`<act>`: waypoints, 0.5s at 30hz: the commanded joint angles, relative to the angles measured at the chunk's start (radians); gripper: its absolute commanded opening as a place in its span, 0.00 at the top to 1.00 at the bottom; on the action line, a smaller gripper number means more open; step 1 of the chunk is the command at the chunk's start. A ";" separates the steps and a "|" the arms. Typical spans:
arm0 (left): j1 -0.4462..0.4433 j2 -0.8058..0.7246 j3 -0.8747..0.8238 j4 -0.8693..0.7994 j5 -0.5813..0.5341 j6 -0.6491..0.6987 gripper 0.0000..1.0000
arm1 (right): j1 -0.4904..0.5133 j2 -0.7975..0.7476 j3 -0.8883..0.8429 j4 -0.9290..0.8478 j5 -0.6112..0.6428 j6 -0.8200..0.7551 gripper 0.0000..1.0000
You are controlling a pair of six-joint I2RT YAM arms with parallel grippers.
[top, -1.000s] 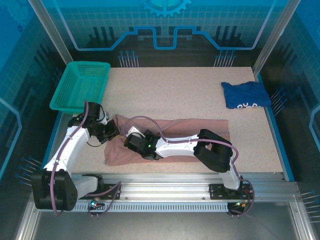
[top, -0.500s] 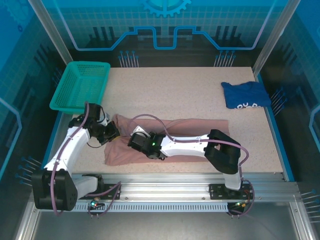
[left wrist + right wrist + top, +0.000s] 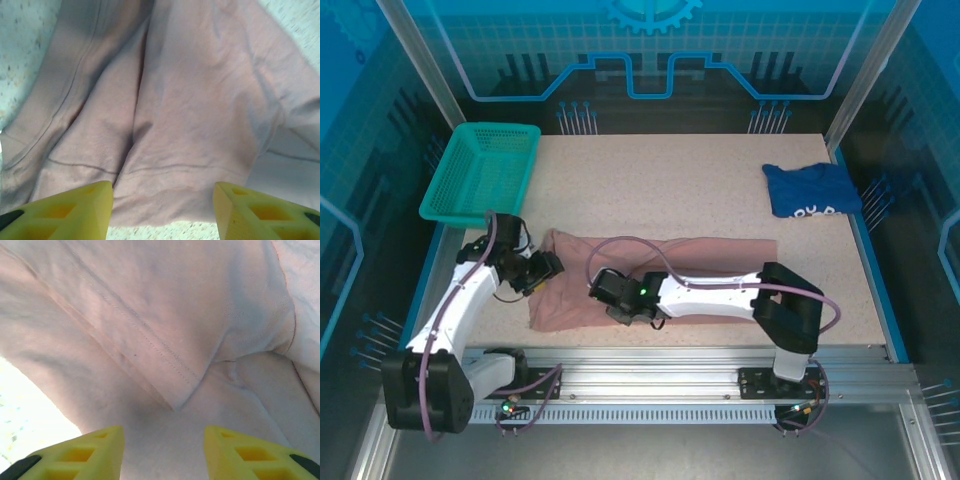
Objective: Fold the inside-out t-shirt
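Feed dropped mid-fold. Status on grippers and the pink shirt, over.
Left gripper open over left end of pink t-shirt. Right gripper open, low over the cloth. T-shirt lies as a long rumpled strip. Blue shirt and basket well apart.

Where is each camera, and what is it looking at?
Top external: above and behind, looking down on the table, pink t-shirt, left arm and right arm.
Left wrist: on the left arm, facing down past the left gripper at the t-shirt.
Right wrist: on the right arm, likewise past the right gripper.
All share the t-shirt.
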 commanded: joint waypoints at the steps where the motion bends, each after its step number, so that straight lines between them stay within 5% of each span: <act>1: -0.051 -0.026 -0.034 0.189 0.012 -0.102 0.43 | -0.085 -0.093 -0.035 0.105 -0.190 0.010 0.53; 6: -0.183 0.158 -0.056 0.434 0.021 -0.159 0.43 | -0.226 -0.011 -0.033 0.276 -0.394 0.134 0.59; 15: -0.149 0.331 -0.094 0.504 -0.081 -0.092 0.43 | -0.312 0.246 0.111 0.200 -0.456 0.272 0.74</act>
